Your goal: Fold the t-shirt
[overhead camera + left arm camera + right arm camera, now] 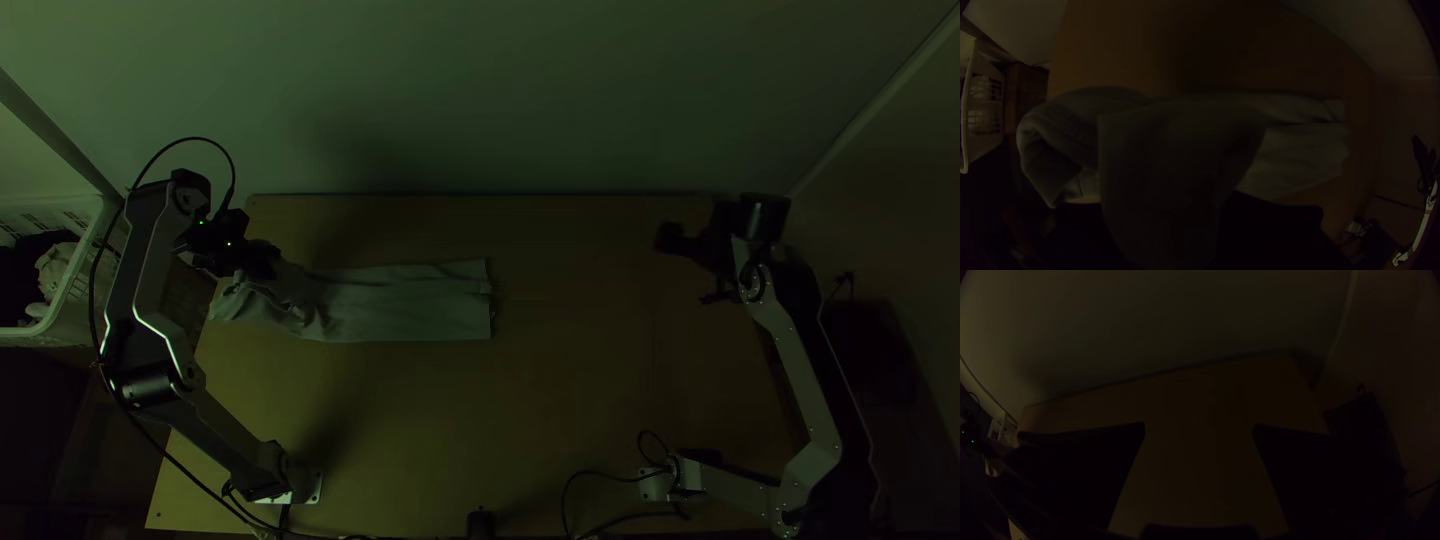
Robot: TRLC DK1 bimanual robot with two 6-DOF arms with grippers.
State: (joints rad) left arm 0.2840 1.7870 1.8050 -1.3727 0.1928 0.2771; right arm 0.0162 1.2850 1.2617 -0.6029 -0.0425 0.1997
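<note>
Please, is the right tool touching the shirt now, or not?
Apart. The top view shows a wide stretch of bare table between the right tool, near the table's right edge, and the shirt, lying farther left.

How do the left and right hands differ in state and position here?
The left hand holds a raised part of the t-shirt; the right hand is open and empty. The left hand is at the shirt's bunched end, while the right is well away, over the table's right side. Both have black fingers.
</note>
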